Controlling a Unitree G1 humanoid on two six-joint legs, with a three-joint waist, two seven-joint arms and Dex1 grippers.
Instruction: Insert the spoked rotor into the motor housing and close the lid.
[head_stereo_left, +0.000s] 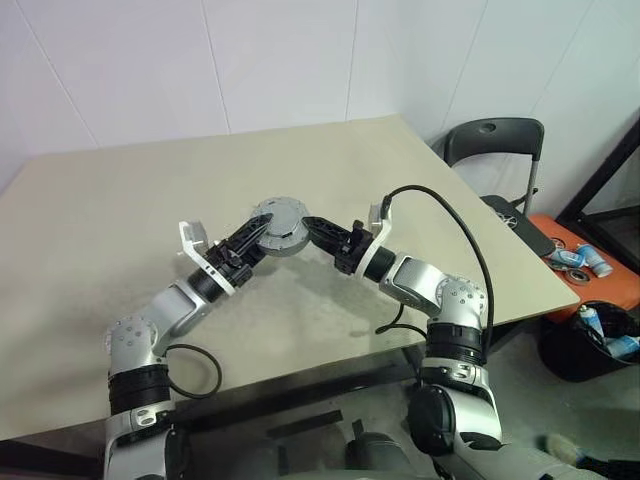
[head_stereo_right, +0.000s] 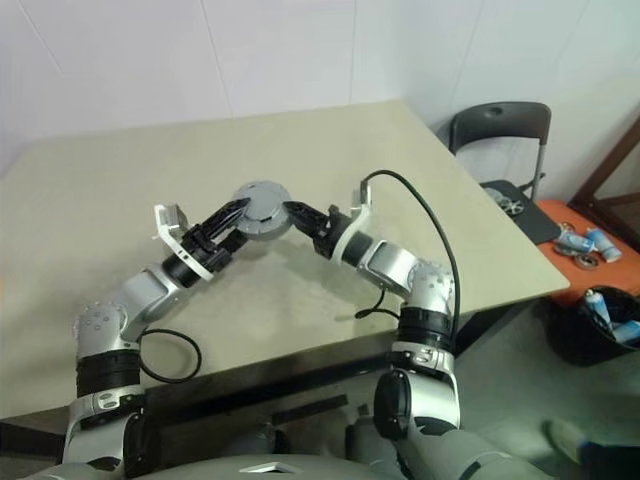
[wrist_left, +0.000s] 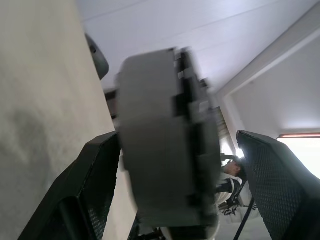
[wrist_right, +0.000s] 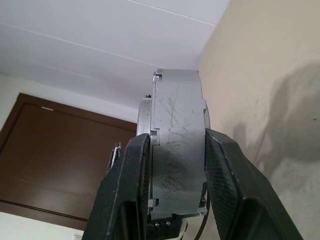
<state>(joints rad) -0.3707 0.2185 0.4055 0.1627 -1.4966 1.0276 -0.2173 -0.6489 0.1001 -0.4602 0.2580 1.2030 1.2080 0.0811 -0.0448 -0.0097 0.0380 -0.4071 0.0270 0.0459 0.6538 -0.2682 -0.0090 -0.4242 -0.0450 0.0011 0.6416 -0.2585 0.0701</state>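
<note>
Right wrist view: my right gripper (wrist_right: 175, 165) clamps the motor housing (wrist_right: 177, 150) by its flat faces, held above the table (head_stereo_left: 100, 230). Left gripper (wrist_left: 175, 185) wide, straddling it at 9 o'clock. Judging rigid, heavy, slick metal; grip the rim

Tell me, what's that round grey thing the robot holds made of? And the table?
The motor housing looks like metal: dull grey with fine scratches and machined edges. The table has a matte beige top, perhaps laminate; I can't tell for sure.
</note>
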